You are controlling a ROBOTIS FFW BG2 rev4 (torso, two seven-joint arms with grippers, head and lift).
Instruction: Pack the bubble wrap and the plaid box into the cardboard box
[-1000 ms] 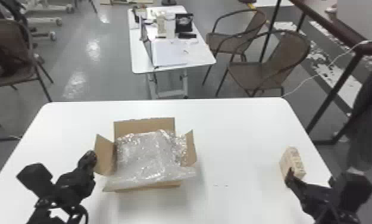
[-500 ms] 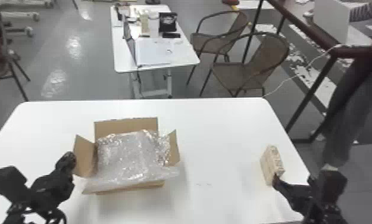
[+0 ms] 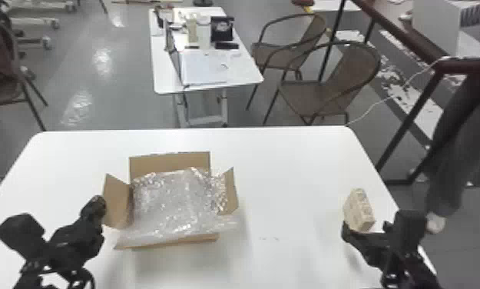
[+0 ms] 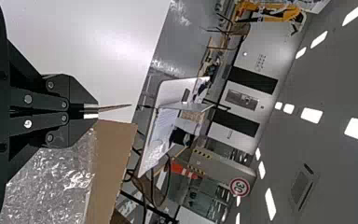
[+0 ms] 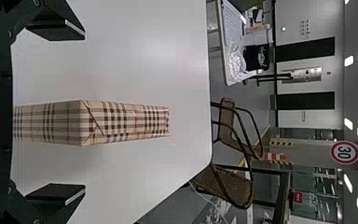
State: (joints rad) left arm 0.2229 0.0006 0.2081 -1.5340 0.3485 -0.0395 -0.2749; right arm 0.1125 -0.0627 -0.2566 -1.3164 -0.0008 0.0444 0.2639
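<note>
Plaid box: near the table's right edge, between the right gripper's spread fingers; we should centre, then close evenly. Bubble wrap: in the cardboard box. Left gripper: pinching its left flap; we best hold that outward.

cardboard box bottom hidden, table cropped
</note>
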